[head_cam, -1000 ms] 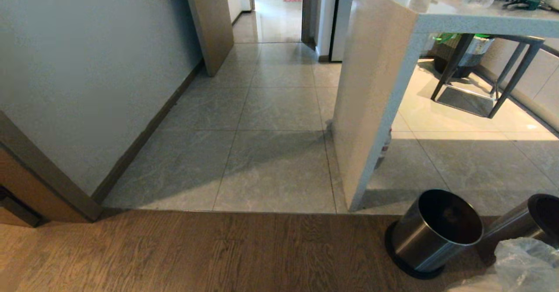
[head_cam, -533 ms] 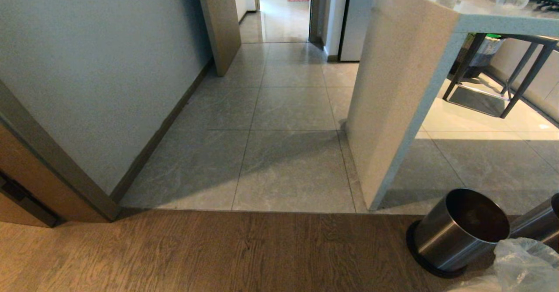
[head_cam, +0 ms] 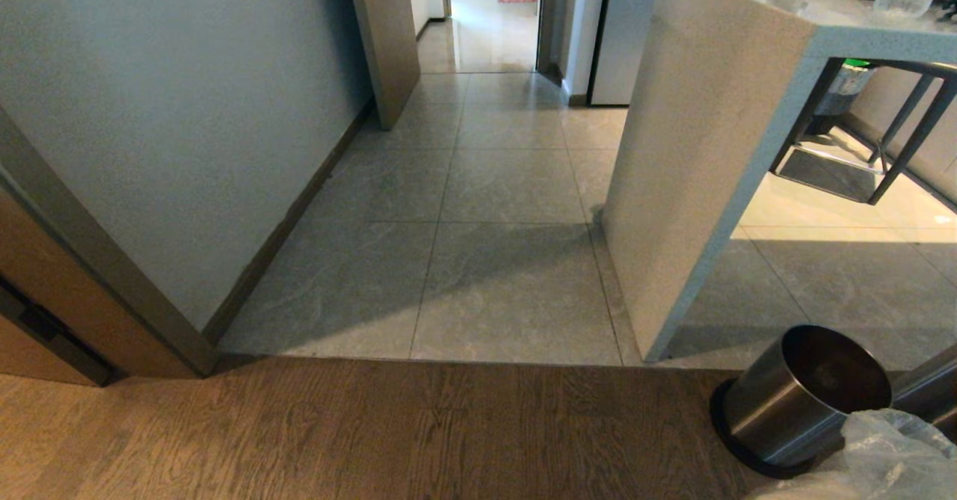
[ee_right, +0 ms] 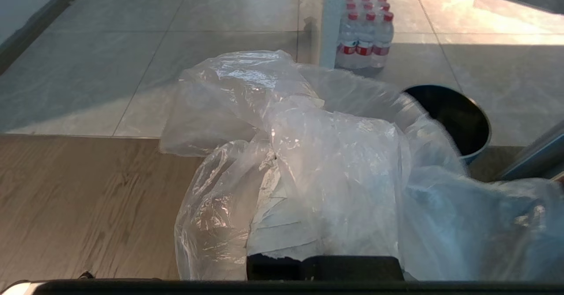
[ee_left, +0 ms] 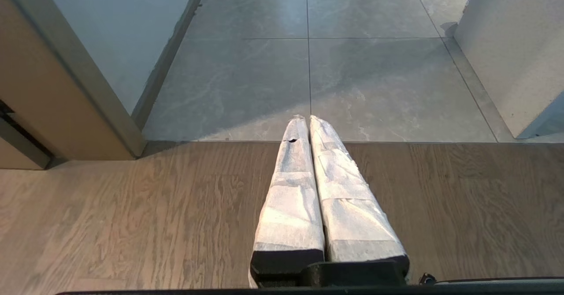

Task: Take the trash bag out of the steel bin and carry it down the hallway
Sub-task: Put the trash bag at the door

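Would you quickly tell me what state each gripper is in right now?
Left gripper: closed, holding nothing.
Right gripper: closed on the trash bag, which is already out of the steel bin.

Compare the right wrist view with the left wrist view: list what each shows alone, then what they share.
Only the right wrist view shows the trash bag bunched over the right hand, the fingers hidden beneath the plastic, the open steel bin standing empty behind it, and a shrink-wrapped pack of red-capped bottles on the tiles. Only the left wrist view shows the left hand, its wrapped fingers pressed together and holding nothing, plus a tan door frame. Both show the wood-plank floor meeting the hallway's grey tiles.
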Tool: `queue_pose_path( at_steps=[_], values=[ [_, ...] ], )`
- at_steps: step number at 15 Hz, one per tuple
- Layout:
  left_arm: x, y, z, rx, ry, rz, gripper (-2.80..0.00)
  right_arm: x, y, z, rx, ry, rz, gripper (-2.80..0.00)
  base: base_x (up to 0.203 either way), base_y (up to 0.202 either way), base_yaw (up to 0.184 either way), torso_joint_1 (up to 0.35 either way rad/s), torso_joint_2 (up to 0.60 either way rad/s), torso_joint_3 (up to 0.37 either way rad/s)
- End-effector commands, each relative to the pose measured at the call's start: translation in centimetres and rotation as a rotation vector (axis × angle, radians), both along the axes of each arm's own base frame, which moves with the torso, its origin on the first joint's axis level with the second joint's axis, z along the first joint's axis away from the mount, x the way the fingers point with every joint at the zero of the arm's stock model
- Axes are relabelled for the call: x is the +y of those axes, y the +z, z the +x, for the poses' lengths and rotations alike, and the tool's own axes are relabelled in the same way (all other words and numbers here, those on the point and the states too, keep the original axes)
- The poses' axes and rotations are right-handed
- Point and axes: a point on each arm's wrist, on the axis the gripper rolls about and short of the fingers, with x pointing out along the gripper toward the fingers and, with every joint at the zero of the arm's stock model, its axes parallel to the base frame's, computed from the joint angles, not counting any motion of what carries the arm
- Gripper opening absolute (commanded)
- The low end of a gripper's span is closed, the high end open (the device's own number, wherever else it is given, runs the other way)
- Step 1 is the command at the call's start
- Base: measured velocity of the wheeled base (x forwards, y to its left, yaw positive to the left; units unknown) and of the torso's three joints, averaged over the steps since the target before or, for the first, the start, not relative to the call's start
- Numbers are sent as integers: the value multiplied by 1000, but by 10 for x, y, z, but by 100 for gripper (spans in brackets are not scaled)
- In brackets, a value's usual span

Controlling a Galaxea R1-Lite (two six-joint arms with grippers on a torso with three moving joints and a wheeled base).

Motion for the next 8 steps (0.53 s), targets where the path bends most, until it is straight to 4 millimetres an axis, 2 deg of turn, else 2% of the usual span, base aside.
queue_pose_path(
  at_steps=[1,7,8],
  values=[
    [0,0,0,0,0,1,-280,0,0,0,3,-1,0,-280,0,0,0,0,0,0],
    [0,0,0,0,0,6,-280,0,0,0,3,-1,0,-280,0,0,0,0,0,0],
    [0,0,0,-1,0,6,-280,0,0,0,3,-1,0,-280,92,0,-1,2,-2,3]
  ],
)
